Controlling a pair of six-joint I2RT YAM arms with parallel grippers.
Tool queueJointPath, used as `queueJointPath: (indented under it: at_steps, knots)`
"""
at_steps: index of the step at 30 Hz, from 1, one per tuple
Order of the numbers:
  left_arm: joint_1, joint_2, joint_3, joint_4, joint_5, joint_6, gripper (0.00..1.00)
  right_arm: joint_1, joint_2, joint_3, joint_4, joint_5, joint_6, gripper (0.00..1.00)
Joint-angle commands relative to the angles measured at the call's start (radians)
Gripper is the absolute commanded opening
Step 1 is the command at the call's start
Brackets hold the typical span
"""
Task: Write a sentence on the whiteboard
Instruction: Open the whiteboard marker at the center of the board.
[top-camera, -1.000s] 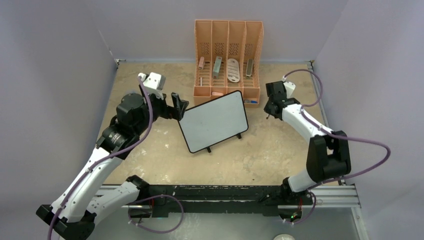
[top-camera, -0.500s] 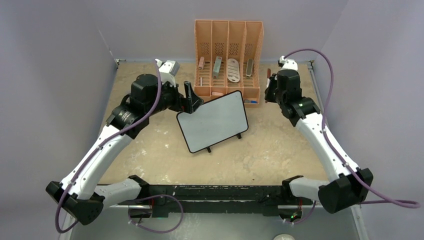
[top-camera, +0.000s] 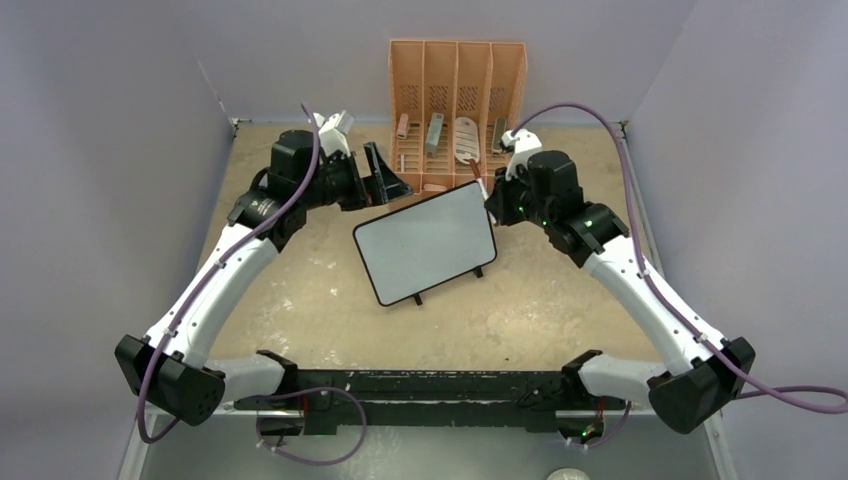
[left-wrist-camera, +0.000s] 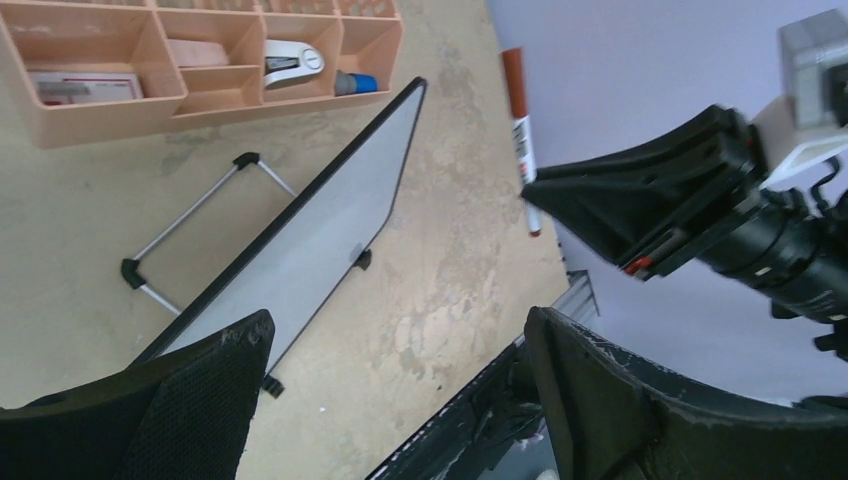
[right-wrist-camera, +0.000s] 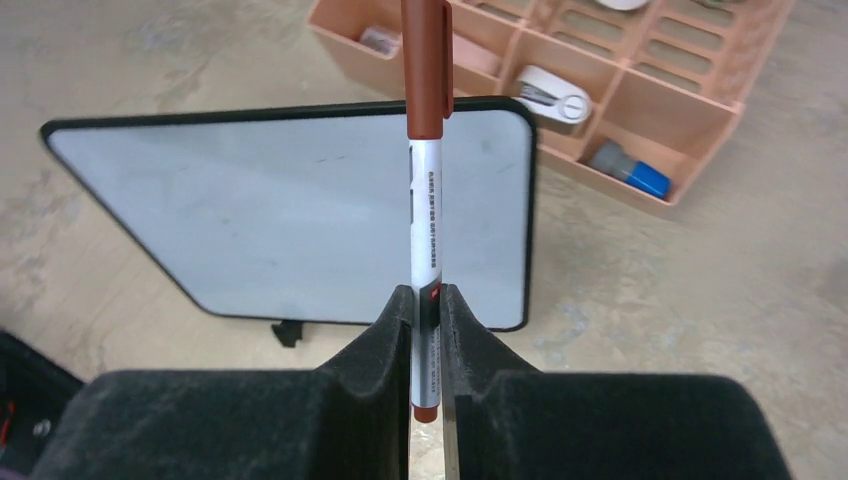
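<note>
**Marker pinched on the right, left fingers wide, board plain**

Your right gripper pinches a marker low on its white barrel, with both fingers pressed against its sides. The marker's red-brown cap end points away from the wrist. In the wrist view it crosses the top edge of the whiteboard. From above, this gripper sits just beside the board's far right corner. The views do not settle whether the marker touches the board.

Your left gripper has its fingers spread wide with nothing between them. It sits near the board's far left corner, apart from it, in front of the left end of the organizer.

The whiteboard stands in the middle of the table, propped on its black feet, leaning back and turned askew. Its far edge is just in front of the orange organizer, and its face shows plain white. The organizer's front trays hold a small white tool and a blue-tipped item.
</note>
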Motion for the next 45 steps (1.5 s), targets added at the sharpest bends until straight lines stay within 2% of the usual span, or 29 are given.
queueJointPath:
  at_steps: [1,10,23,29,39,41,44,45]
  knots:
    - [0.009,0.000,0.002,0.111,0.106,-0.098,0.93,0.068,0.018,0.061,0.008,-0.070,-0.051,0.00]
    - [0.010,-0.006,-0.029,0.137,0.095,-0.178,0.83,0.206,0.073,0.125,0.036,-0.080,-0.076,0.00]
    - [0.010,-0.013,-0.100,0.207,0.108,-0.251,0.73,0.319,0.100,0.157,0.077,-0.098,-0.075,0.00]
    - [0.010,-0.024,-0.132,0.240,0.091,-0.292,0.65,0.351,0.115,0.166,0.098,-0.102,-0.076,0.00]
    - [0.010,-0.050,-0.179,0.282,0.080,-0.350,0.33,0.362,0.115,0.144,0.124,-0.107,-0.077,0.00]
    - [0.010,-0.060,-0.188,0.284,0.070,-0.363,0.23,0.363,0.114,0.138,0.132,-0.108,-0.076,0.00]
    - [0.010,-0.077,-0.206,0.289,0.056,-0.394,0.01,0.363,0.109,0.125,0.151,-0.114,-0.074,0.00]
    - [0.011,-0.083,-0.212,0.290,0.049,-0.413,0.00,0.363,0.106,0.121,0.159,-0.118,-0.074,0.00]
